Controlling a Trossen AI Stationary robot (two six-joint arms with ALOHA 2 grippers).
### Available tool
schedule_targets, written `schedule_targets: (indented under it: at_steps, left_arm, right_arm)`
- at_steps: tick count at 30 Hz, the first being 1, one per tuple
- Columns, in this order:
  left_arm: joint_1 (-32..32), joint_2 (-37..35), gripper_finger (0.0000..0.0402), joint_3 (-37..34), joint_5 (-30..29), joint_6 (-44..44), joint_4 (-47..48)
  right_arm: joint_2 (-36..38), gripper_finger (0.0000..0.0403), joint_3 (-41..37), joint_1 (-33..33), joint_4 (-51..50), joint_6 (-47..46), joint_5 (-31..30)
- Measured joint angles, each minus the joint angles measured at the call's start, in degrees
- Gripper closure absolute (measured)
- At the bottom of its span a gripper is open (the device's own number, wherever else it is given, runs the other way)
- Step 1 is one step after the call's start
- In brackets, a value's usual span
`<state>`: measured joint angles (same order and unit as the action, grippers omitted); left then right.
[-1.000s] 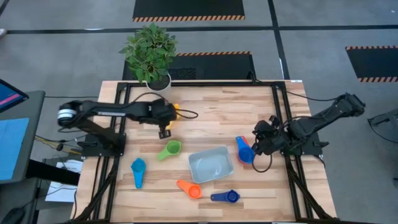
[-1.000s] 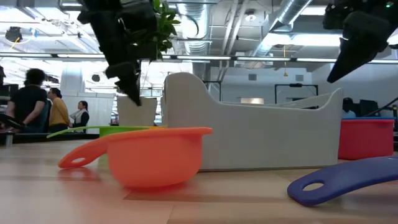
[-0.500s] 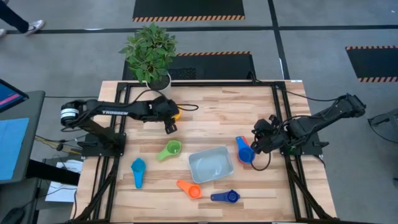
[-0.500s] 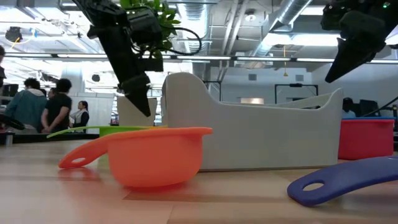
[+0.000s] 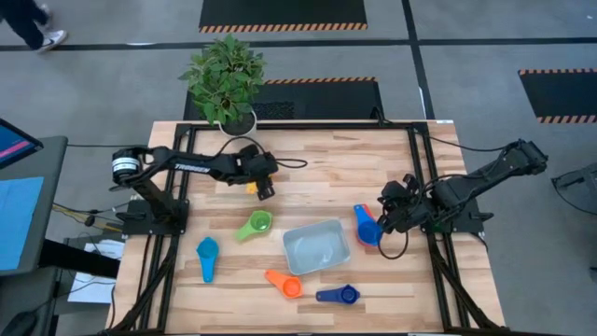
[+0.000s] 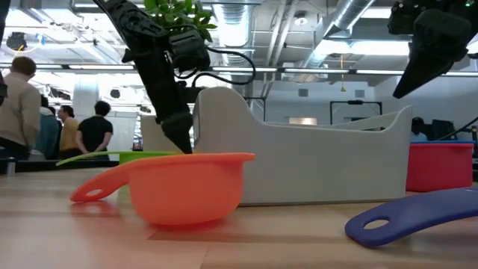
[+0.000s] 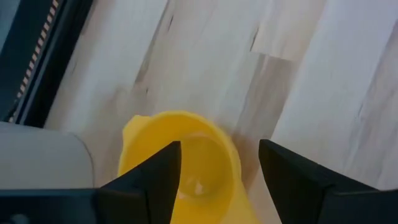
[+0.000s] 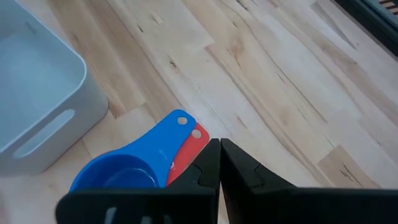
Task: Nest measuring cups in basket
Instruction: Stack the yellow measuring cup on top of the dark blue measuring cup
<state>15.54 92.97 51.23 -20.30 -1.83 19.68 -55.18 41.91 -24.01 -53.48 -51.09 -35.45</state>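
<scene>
- Swinging toward twelve o'clock since a second ago, the left gripper (image 5: 266,188) is now hovering with fingers spread wide, empty, straddling the yellow cup (image 7: 180,163).
- Waiting at three o'clock, the right gripper (image 5: 387,219) is staying pinched shut, holding nothing, beside the blue cup (image 8: 127,168) and red cup (image 8: 186,149).
- At centre, the basket (image 5: 317,246) is sitting empty.
- Cups are looking light, rigid, slippery; I'd pinch the rim.
- Writing readable: "TROSSEN" on the left arm.

yellow plastic measuring cup (image 7: 180,162): we see it upright under the left gripper (image 5: 265,187), between its spread fingers.
blue plastic cup (image 8: 127,167): nested over the red plastic cup (image 8: 186,154), just ahead of the right gripper (image 5: 384,217).
pale grey-blue plastic basket (image 5: 317,247): beside that pair.
green (image 5: 254,225), light blue (image 5: 206,257), orange (image 5: 284,282), dark blue (image 5: 339,295) cups: we find them loose around the basket.
</scene>
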Motion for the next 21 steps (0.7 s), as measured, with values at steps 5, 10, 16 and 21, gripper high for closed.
schedule_targets:
  at_steps: [5,10,16,21]
  left_arm:
    - [0.99,-0.02,0.0215,0.39,2.11,0.49,1.55]
    - [1.59,-0.02,0.0229,0.37,3.13,2.57,2.74]
    - [1.55,0.52,0.0228,0.37,5.05,3.17,2.12]
    - [1.54,3.23,0.0235,0.35,7.81,3.64,2.12]
  right_arm:
    - [0.0,0.0375,0.0,0.0,-0.02,0.02,1.03]
    - [0.0,0.0381,0.0,-0.02,-0.04,0.17,1.16]
    - [0.0,0.0377,0.0,-0.02,-0.05,0.17,1.16]
    - [0.0,0.037,0.0,-0.02,-0.02,0.17,1.16]
